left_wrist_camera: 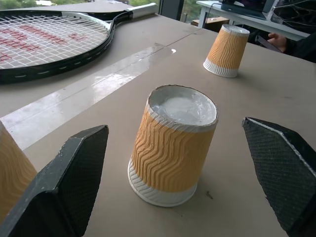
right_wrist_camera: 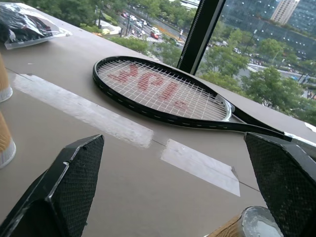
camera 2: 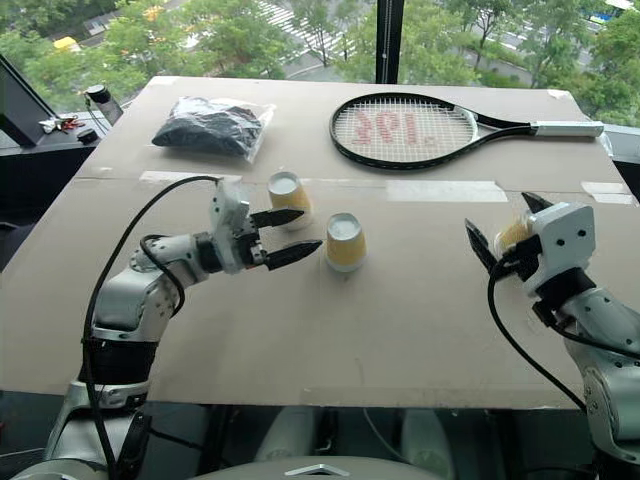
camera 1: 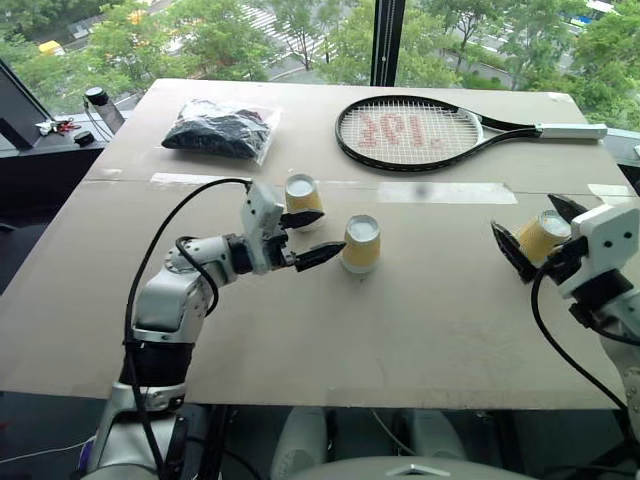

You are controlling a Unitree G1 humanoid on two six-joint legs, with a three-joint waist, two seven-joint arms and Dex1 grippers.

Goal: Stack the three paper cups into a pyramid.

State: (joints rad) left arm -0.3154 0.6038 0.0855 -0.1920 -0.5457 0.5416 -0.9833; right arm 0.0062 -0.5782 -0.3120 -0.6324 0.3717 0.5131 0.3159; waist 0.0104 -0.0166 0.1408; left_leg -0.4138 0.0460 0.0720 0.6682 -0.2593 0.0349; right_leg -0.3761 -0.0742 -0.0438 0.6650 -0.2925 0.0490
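Left gripper (camera 1: 306, 238), jaws spread and empty, sits beside two inverted yellow-orange paper cups (camera 1: 361, 244) (camera 1: 303, 198) forming the base mid-table. Right gripper (camera 1: 541, 237), likewise spread, brackets the third cup (camera 2: 514, 234) at right (not grasped). Next: close, lift, place atop.

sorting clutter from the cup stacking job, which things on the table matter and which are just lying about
For the job:
- cup by the left gripper's far finger
- cup in front of the left gripper
- cup at the right gripper

Lying about:
- tennis racket
- bagged dark item
- strip of clear tape
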